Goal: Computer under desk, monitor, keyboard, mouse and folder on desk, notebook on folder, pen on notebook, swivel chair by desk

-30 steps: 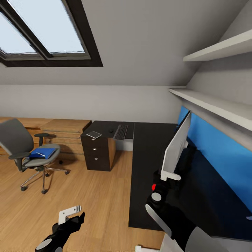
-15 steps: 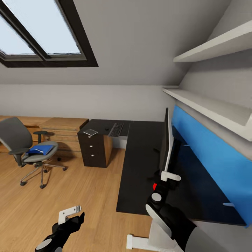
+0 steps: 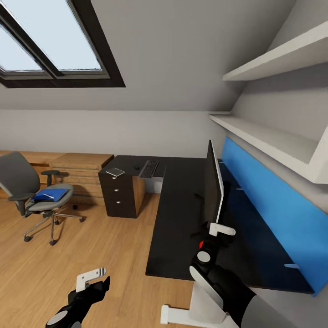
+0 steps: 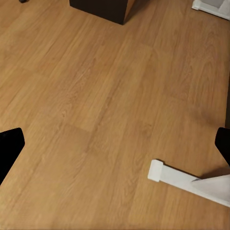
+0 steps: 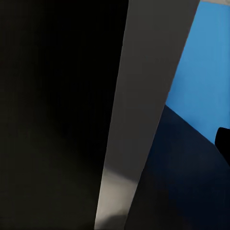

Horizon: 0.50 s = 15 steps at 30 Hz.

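The monitor (image 3: 213, 182) stands nearly edge-on over the black worktop (image 3: 182, 214), its dark screen turned toward the room and its long axis running along the worktop away from the camera; a second ago it leaned with its pale back showing, and half a second ago it was already close to upright. The right gripper (image 3: 221, 229) sits at the monitor's near lower corner by the red dot, its jaws spread wide, with the blue wall panel (image 3: 269, 209) just behind. On the worktop's far wing lie the keyboard (image 3: 149, 168), the mouse (image 3: 136, 167) beside it and the notebook (image 3: 115, 171) above the drawers. Well apart, the swivel chair (image 3: 32, 191) carries the folder (image 3: 50, 195). The left gripper (image 3: 93, 279) hangs over the wood floor (image 4: 96, 105), jaws spread.
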{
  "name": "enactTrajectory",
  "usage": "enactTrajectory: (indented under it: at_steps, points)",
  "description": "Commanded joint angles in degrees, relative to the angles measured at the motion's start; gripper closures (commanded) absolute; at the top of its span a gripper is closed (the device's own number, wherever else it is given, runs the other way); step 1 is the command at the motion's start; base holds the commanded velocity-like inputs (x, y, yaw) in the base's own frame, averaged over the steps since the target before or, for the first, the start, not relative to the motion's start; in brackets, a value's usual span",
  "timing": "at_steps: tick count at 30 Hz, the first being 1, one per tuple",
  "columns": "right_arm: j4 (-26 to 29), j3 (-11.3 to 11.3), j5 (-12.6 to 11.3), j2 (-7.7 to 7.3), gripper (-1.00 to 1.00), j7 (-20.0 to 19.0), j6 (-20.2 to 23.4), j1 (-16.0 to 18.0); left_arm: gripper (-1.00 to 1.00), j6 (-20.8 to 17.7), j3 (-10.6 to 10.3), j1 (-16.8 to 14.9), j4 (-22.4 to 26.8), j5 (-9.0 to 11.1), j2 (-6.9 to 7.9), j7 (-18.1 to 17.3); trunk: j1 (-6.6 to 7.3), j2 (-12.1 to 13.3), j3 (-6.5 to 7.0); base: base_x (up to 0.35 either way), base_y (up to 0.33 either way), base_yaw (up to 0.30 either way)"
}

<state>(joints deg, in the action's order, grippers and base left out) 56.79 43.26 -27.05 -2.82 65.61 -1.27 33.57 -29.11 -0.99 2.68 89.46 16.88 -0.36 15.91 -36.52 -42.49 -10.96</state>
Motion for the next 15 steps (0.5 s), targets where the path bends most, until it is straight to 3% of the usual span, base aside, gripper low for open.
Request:
enactTrajectory:
  at_steps: [1, 7, 13, 15]
  points:
    - [0.08, 0.28, -0.41, -0.08, -1.00, 0.31, -0.13, 0.09, -1.00, -0.16, -0.06, -0.02, 0.10, 0.61, 0.00, 0.52, -0.02, -0.07, -0.08, -0.020, -0.001, 0.000]
    - [0.08, 0.30, -0.43, -0.08, -1.00, 0.31, -0.13, 0.09, -1.00, -0.16, -0.06, -0.03, 0.10, 0.63, 0.00, 0.52, -0.02, -0.07, -0.08, -0.134, -0.052, 0.000]
    - [0.08, 0.25, -0.51, -0.08, -1.00, 0.23, -0.14, 0.09, -1.00, -0.16, -0.06, -0.03, 0.10, 0.62, 0.00, 0.52, -0.02, -0.07, -0.08, -0.016, -0.007, 0.000]
    - [0.08, 0.31, -0.54, -0.09, -1.00, 0.25, -0.17, 0.09, -1.00, -0.16, -0.06, -0.01, 0.10, 0.68, 0.00, 0.52, -0.02, -0.07, -0.08, -0.258, 0.000, 0.000]
